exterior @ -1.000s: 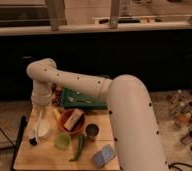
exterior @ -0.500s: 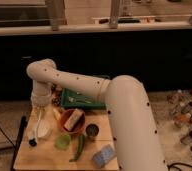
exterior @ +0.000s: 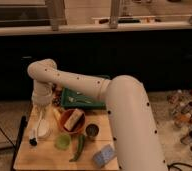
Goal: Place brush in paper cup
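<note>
Wooden tabletop [exterior: 49,157], left of the bowl [exterior: 71,121]: the end effector [exterior: 40,111] hangs directly over the cup [exterior: 45,129] — likely positioned to drop the brush [exterior: 33,139] in. The brush slants along the cup's side farthest from the bowl, dark tip low. Whether the end effector grips it cannot be told.

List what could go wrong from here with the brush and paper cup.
The gripper hangs above the paper cup near the left edge of the table; a nudge could tip the cup over. The brush, dark end toward that edge, may slip off. The orange bowl stands close by, leaving little room.
</note>
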Robot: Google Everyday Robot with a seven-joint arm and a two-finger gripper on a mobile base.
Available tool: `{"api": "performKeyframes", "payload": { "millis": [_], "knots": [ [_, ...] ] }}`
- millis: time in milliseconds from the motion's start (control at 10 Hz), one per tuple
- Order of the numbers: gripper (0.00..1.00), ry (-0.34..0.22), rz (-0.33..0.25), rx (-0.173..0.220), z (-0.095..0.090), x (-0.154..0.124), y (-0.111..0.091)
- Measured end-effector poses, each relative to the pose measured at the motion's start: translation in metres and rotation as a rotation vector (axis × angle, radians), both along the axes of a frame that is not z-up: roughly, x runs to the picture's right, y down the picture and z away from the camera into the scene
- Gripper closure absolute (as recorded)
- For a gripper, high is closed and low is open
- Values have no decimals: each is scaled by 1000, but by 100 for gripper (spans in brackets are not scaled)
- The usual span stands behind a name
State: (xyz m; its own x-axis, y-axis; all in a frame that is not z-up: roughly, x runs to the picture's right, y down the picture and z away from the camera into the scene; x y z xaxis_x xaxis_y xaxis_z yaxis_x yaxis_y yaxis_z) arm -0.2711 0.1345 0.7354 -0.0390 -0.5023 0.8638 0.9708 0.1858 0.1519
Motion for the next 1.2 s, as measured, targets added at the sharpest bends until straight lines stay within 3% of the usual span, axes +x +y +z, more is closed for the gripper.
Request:
{"api": "performKeyframes", "payload": {
  "millis": [200,400,1200],
  "knots": [
    [35,9,3,0,1,1,0],
    [21,13,6,0,2,1,-1],
    [20,23,6,-10,7,3,-1]
  ]
}}
